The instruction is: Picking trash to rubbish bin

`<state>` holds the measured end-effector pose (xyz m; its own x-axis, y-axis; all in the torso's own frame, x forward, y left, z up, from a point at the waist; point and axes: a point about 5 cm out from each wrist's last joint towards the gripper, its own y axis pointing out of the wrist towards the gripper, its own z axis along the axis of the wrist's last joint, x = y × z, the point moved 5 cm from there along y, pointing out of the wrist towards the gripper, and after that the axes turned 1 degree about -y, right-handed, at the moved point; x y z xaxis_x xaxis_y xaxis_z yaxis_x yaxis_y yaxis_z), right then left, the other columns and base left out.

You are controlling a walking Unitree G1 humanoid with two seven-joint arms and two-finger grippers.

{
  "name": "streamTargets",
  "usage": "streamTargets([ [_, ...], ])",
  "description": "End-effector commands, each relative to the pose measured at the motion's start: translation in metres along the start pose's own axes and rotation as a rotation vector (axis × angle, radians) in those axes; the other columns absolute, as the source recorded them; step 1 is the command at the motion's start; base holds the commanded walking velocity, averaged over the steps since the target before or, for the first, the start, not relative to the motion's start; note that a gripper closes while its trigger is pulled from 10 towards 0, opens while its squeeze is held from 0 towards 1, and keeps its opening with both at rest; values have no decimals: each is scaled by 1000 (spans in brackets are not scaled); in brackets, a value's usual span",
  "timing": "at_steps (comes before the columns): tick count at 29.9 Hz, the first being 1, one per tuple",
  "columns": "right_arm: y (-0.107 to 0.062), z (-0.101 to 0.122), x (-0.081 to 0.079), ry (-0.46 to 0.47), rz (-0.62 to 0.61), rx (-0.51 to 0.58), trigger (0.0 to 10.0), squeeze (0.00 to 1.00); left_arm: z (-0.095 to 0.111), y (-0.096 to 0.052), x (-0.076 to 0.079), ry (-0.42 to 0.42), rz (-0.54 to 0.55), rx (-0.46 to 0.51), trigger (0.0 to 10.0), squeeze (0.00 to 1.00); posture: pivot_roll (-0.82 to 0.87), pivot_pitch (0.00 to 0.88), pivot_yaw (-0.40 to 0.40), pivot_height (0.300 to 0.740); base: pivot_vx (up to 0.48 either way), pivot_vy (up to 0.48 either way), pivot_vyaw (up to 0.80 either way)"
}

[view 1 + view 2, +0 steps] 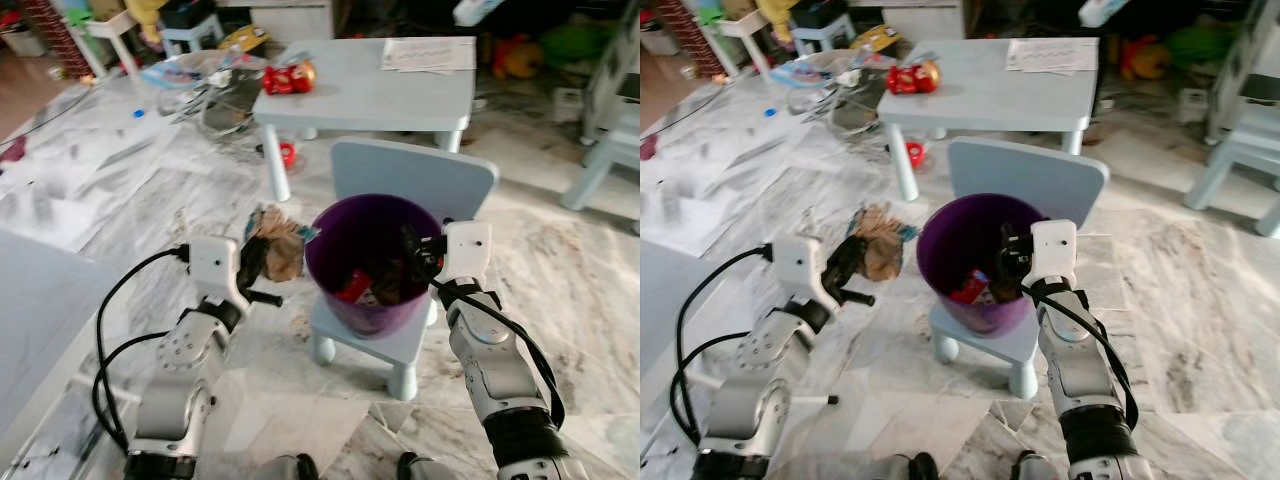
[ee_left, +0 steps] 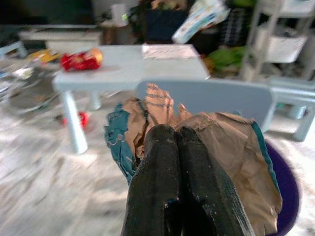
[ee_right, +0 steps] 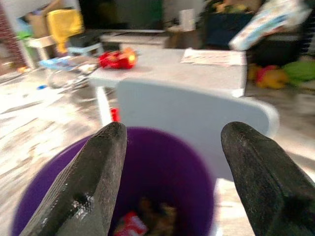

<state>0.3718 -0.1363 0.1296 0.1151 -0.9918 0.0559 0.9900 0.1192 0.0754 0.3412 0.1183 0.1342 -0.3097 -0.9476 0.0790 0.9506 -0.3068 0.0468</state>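
left gripper [image 1: 262,262] clamped on crumpled paper bag [image 1: 282,246] | right gripper [image 3: 170,162] open, empty, over purple bin [image 1: 372,262] | risk: bag catches rim, falls outside

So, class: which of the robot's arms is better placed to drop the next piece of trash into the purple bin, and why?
Left. The left gripper is shut on crumpled paper beside the purple bin; the right gripper is open and empty over it.

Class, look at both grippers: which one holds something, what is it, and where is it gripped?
The left gripper is shut on a crumpled brown paper bag, pinching it at its near edge. The right gripper is open and holds nothing, poised above the purple bin.
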Motion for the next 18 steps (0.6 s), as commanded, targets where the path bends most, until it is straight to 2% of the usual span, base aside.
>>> streamTargets([
  [1,-4,5,-1,7,9,-1,10000,0,-4,7,-3,9,27,-5,10000,0,-113,78,80,740,0,0,-756],
  [4,-4,9,-3,-1,28,-5,10000,0,-2,16,1,-5,25,10,10000,0,-122,65,73,740,0,0,-750],
  [10,-3,18,-6,-4,41,-18,10000,0,-2,24,4,-2,26,27,10000,0,-123,47,66,740,0,0,-752],
  [16,-1,27,-16,-3,72,2,10000,0,-5,24,1,-3,38,26,10000,0,-121,44,65,740,0,0,-758],
  [18,-1,29,-19,2,80,7,10000,0,-5,24,0,4,39,27,10000,0,-119,44,66,740,0,0,-222],
])
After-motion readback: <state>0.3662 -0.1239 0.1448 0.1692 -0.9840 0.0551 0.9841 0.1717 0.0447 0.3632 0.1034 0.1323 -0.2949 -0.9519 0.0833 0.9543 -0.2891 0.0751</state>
